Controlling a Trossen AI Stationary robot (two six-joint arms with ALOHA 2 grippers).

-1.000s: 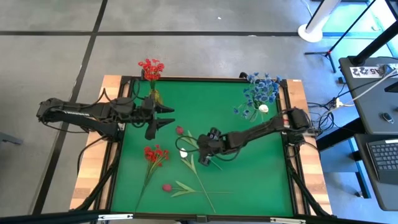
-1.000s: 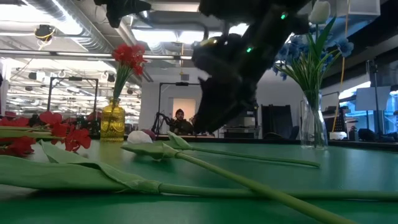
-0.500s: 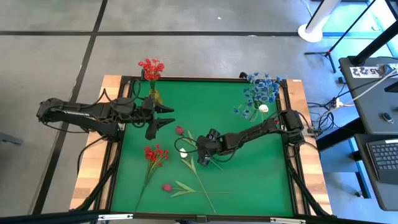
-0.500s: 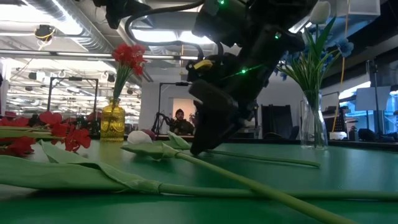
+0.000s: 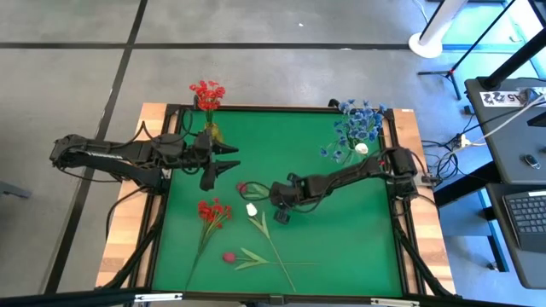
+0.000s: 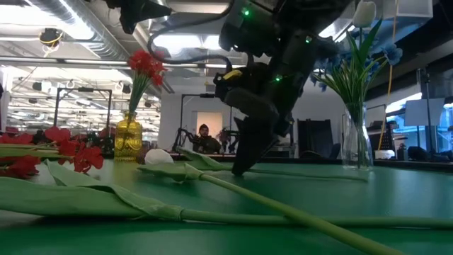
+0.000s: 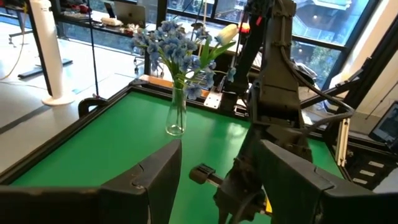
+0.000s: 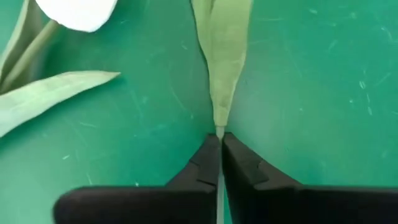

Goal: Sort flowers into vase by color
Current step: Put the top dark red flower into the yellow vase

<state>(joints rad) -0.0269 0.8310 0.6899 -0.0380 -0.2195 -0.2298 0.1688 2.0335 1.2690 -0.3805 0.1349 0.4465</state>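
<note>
- The left arm waits over the mat's left edge; the left gripper (image 5: 223,159) hangs above the green surface with its fingers (image 7: 146,177) spread wide and nothing between them.
- Behind it, at the mat's far left corner, a yellow vase (image 6: 128,137) holds a red flower (image 5: 206,92) upright.
- A second red flower (image 5: 213,211) lies flat on the green mat (image 5: 341,247), left of centre, its stem running toward the near edge.
- Near the front edge lies a dark pink bud (image 5: 229,257) with long thin leaves trailing to the right.
- At the mat's middle lies a white tulip (image 5: 252,209), its stem (image 5: 275,251) angling toward the near edge.
- Just beside it is another pink bud (image 5: 242,188), whose stem runs toward the right arm.
- The right gripper (image 5: 280,200) is down at the mat's centre, its fingertips (image 8: 214,163) pinched tight on a thin green stem just below a leaf (image 8: 222,53); the white tulip is just beside it.
- At the far right corner, a clear glass vase (image 7: 176,115) holds the blue flowers (image 5: 358,124) and a white bud (image 5: 362,148).
</note>
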